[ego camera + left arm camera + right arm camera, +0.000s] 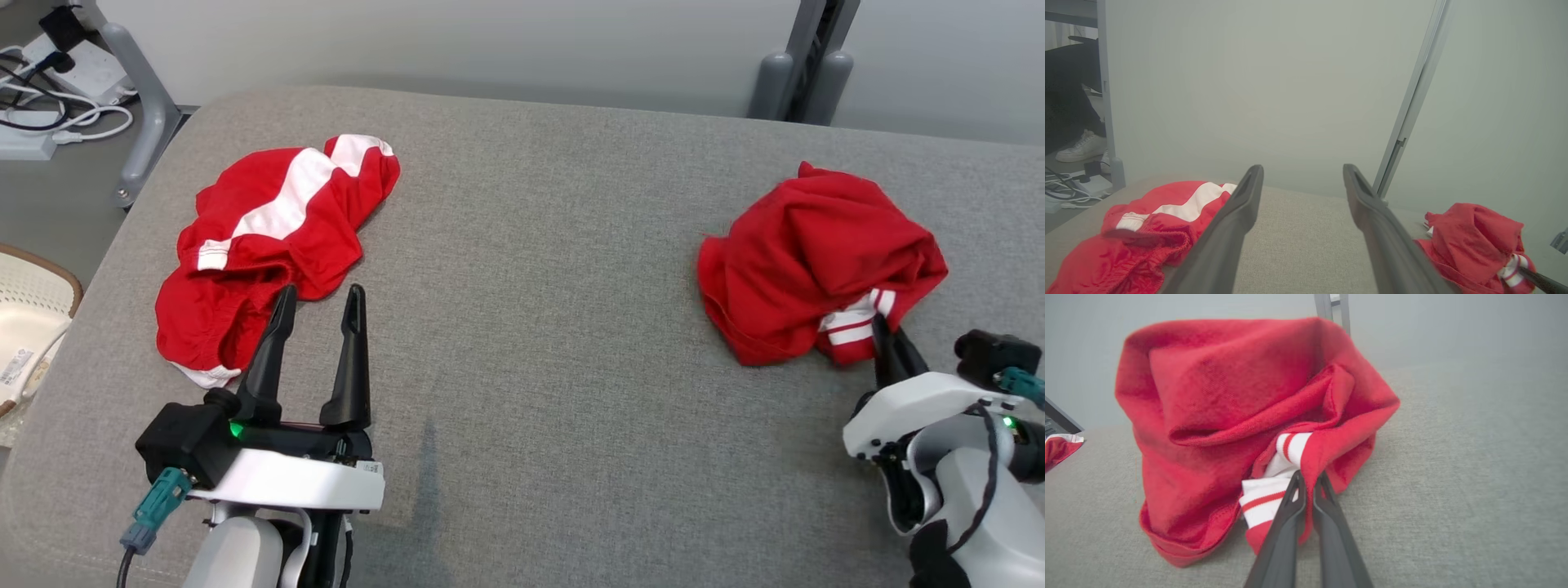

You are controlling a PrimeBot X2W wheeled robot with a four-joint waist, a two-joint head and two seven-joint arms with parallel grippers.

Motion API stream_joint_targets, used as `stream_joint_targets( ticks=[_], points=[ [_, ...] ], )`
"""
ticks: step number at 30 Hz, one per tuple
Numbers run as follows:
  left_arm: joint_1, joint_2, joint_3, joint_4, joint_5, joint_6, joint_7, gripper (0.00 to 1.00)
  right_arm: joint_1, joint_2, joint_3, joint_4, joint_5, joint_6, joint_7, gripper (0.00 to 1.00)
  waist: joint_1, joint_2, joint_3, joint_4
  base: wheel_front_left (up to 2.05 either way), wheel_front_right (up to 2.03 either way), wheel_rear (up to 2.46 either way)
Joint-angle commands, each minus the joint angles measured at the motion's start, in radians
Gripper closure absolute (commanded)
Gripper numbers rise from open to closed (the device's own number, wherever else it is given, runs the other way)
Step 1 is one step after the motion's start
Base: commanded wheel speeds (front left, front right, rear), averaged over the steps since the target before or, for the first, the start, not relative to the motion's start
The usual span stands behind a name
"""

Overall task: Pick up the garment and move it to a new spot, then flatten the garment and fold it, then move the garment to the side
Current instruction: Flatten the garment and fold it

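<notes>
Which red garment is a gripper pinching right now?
The crumpled garment on the robot's right, with the thin-striped cuff: the right gripper is shut on it. The broad-striped garment lies free by the open left gripper.

A broad bare strip of the grey padded table (539, 269) lay open between the two heaps, giving either arm free passage across the middle. On the left, the red shorts (269, 237) blocked the way just ahead of the left gripper (321, 294), whose spread fingers framed bare surface beside them. On the right, the crumpled red garment (816, 253) sat against the right gripper (883, 327), which was pinched on its striped cuff (1265, 494). Grey frame posts (804, 69) stood beyond the far edge.
</notes>
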Motion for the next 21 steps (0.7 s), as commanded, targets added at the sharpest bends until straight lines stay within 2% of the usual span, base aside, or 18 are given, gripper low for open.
stream_joint_targets(
  ticks=[1, 6, 11, 14, 18, 21],
  points=[
    [0.002, 0.004, 0.006, -0.004, -0.01, 0.007, 0.0, 0.0, -0.015, -0.022, -0.023, -0.016, 0.002, 0.0, -0.011, 1.0, 0.0, -0.0001, -0.008, -0.009, 0.0, 0.0, 0.0],
    [0.008, 0.004, 0.007, -0.005, -0.021, 0.007, 0.0, 0.0, -0.043, -0.068, -0.134, -0.099, -0.015, 0.0, -0.017, 1.0, 0.0, -0.0001, -0.03, -0.035, 0.0, 0.0, 0.0],
    [0.015, 0.004, -0.007, -0.002, -0.029, 0.008, 0.0, 0.0, -0.121, -0.144, -0.236, -0.205, -0.099, 0.0, -0.017, 1.0, 0.0, -0.0001, -0.053, -0.05, 0.0, 0.0, 0.0],
    [0.017, 0.004, -0.012, 0.001, -0.032, 0.01, 0.0, 0.0, -0.169, -0.159, -0.262, -0.247, -0.13, 0.0, -0.016, 1.0, 0.0, -0.0001, -0.064, -0.049, 0.0, 0.0, 0.0],
    [0.03, 0.004, -0.018, -0.004, -0.052, 0.015, 0.0, 0.0, -0.277, -0.18, -0.231, -0.338, -0.194, 0.0, -0.007, 1.0, 0.0, -0.0001, -0.077, -0.039, 0.0, 0.0, 0.0],
    [0.039, 0.004, -0.019, -0.005, -0.062, 0.018, 0.0, 0.0, -0.343, -0.171, -0.132, -0.398, -0.217, 0.0, 0.035, 1.0, 0.0, -0.0001, -0.084, -0.024, 0.0, 0.0, 0.0]
  ],
)
